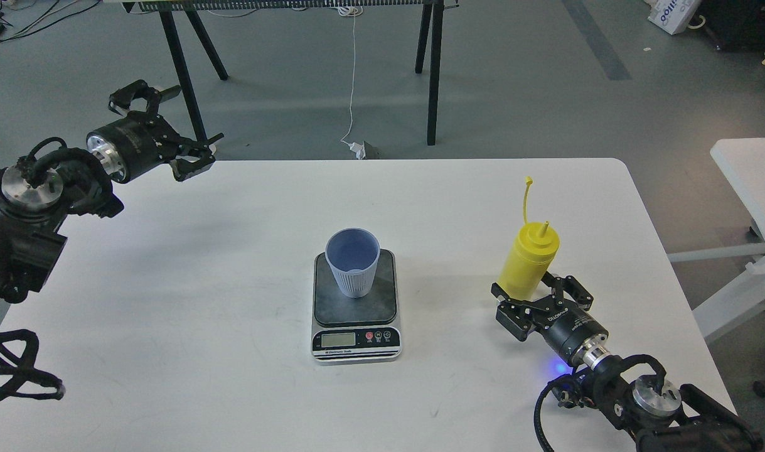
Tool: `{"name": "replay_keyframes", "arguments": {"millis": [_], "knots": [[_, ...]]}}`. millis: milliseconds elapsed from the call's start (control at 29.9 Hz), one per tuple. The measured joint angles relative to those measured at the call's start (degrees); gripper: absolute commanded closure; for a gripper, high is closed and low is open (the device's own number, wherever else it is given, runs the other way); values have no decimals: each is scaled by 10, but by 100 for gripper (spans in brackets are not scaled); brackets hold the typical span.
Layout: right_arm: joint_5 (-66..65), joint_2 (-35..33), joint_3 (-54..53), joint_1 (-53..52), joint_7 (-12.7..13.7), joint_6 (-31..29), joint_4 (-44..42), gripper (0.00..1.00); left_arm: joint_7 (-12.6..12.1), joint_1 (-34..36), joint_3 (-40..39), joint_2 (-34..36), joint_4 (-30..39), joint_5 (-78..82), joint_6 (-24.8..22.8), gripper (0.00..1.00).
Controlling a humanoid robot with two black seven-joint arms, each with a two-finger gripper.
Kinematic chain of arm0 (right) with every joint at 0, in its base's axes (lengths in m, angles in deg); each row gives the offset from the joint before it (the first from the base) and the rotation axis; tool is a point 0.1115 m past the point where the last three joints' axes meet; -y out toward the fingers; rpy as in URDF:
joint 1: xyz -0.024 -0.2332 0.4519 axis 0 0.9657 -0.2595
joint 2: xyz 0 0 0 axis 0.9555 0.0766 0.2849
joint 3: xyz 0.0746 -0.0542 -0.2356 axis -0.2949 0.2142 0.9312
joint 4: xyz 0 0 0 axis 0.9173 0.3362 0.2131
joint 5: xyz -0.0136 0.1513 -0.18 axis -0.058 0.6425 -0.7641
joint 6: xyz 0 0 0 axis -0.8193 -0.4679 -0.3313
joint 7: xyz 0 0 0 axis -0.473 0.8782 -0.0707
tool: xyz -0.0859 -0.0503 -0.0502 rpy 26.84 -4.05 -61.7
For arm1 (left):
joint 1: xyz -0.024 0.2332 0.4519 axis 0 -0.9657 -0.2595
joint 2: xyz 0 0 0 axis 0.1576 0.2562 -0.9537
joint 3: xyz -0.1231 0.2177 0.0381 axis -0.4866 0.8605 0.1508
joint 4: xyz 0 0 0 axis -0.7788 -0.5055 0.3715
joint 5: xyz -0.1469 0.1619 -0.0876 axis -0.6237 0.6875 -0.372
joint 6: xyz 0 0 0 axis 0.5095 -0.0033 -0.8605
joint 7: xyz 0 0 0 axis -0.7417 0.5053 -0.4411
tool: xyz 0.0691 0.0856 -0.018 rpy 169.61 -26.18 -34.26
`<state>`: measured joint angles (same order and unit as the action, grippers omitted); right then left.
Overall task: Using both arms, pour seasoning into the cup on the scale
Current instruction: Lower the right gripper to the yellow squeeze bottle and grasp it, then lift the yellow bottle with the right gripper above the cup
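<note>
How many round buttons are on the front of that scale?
3, in a row on the scale's silver front, right of the LCD display: one red, two dark. None seem hidden.

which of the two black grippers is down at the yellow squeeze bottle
The right gripper, its open fingers around the yellow plastic squeeze bottle's base; the left gripper hangs far off.
</note>
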<state>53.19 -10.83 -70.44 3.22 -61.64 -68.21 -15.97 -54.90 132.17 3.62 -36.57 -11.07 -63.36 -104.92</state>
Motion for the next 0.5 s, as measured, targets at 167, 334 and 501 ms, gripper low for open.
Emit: {"name": "replay_keyframes", "arguments": {"millis": [167,334,501], "knots": [[-6,6,13,-16,-1,0,-9,75,0,-2,0,1,0,0,0,0],[-29,7,15,-35,-5,0,-15,95,0,-5,0,1,0,0,0,0],[-55,6,16,-89,-8,0,-21,98,0,-7,-1,1,0,0,0,0]]}}
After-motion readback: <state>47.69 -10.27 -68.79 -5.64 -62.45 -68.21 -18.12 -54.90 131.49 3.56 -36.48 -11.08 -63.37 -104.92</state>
